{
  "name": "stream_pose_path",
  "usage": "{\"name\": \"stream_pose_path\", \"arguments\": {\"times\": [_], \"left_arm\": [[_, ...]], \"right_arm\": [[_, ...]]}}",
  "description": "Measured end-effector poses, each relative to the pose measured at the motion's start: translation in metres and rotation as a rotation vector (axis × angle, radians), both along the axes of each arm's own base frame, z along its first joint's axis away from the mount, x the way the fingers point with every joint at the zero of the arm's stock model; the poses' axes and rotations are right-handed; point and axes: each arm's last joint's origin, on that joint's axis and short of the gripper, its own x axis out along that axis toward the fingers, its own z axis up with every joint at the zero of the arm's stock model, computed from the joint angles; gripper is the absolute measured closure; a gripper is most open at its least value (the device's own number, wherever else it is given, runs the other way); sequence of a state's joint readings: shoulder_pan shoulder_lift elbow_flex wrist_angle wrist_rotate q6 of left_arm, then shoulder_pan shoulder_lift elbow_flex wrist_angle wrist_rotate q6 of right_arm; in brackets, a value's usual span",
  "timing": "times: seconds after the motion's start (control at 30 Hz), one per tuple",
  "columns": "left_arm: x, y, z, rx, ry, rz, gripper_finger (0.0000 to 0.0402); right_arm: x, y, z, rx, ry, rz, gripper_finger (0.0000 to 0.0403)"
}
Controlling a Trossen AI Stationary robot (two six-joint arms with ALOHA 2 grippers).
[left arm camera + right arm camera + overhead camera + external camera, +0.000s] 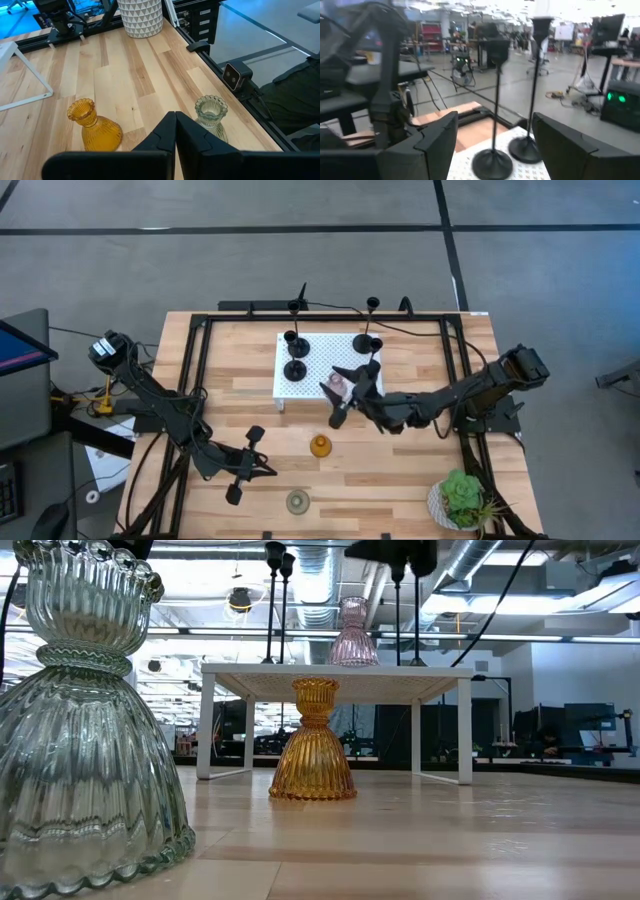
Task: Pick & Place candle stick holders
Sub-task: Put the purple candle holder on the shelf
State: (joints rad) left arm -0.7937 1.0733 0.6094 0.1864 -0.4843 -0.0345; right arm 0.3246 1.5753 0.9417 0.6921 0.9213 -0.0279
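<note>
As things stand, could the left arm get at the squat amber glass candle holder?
Probably yes: the amber glass candle holder stands alone on bare wood just ahead of the left gripper, nothing between them, though its jaws are shut.

The right arm is reaching in from the table's right edge toward the white platform (322, 365), and its right gripper (352, 387) is hanging at the platform's front right corner with its fingers (436, 134) standing wide apart and nothing between them. The left arm is bending in from the table's left side, well apart from the platform, and its left gripper (268, 469) is sitting low over the front of the table with its fingers (165, 135) pressing together, holding nothing.
</note>
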Motion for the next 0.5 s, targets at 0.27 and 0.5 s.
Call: {"name": "stream_pose_path", "arguments": {"times": [0.27, 0.5], "left_arm": [[0.0, 0.0, 0.0, 0.001, 0.0, 0.0, 0.0394], [0.0, 0.0, 0.0, 0.002, 0.002, 0.0, 0.0394]], "right_arm": [[-0.011, 0.034, -0.003, -0.017, 0.032, 0.108, 0.0178], [-0.018, 0.05, -0.02, 0.082, 0.116, 0.154, 0.0273]]}}
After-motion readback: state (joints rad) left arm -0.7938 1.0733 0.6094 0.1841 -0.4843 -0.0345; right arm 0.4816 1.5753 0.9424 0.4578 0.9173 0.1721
